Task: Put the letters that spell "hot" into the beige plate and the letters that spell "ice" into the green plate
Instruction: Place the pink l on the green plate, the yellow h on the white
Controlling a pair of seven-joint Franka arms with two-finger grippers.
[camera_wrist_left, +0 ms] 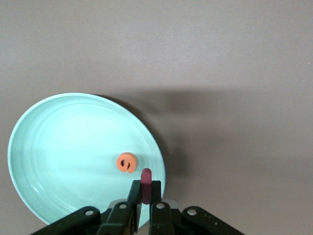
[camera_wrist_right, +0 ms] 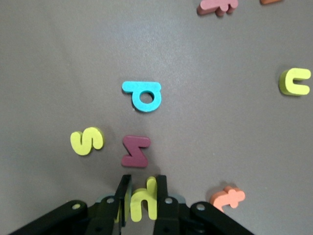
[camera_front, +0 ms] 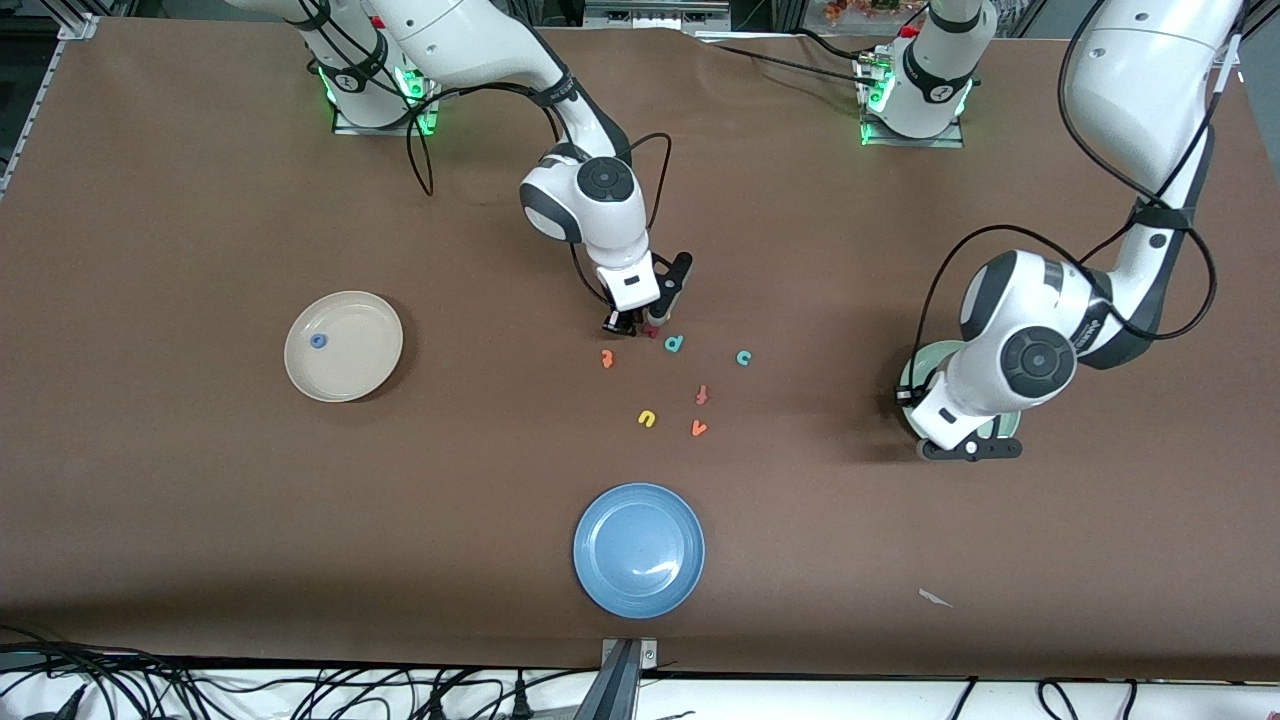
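Observation:
My right gripper [camera_wrist_right: 143, 196] is down at the table among the loose letters, shut on the yellow "h" [camera_wrist_right: 145, 201]. The orange "t" [camera_wrist_right: 228, 197] lies close beside it. The blue "o" [camera_front: 318, 340] lies in the beige plate [camera_front: 362, 362] toward the right arm's end. My left gripper [camera_wrist_left: 145, 188] hangs over the rim of the green plate [camera_wrist_left: 58, 147], shut on the dark red "i" [camera_wrist_left: 145, 178]. The orange "e" [camera_wrist_left: 127, 163] lies in that plate. The teal "c" [camera_front: 743, 357] rests on the table between the letter cluster and the green plate [camera_front: 925, 360].
Other letters lie around the right gripper: a teal "p" [camera_wrist_right: 143, 96], a yellow "s" [camera_wrist_right: 87, 141], a dark red "z" [camera_wrist_right: 135, 151], a yellow "u" [camera_front: 647, 418], an orange "v" [camera_front: 699, 428] and a reddish "f" [camera_front: 702, 395]. A blue plate [camera_front: 639, 549] sits nearest the front camera.

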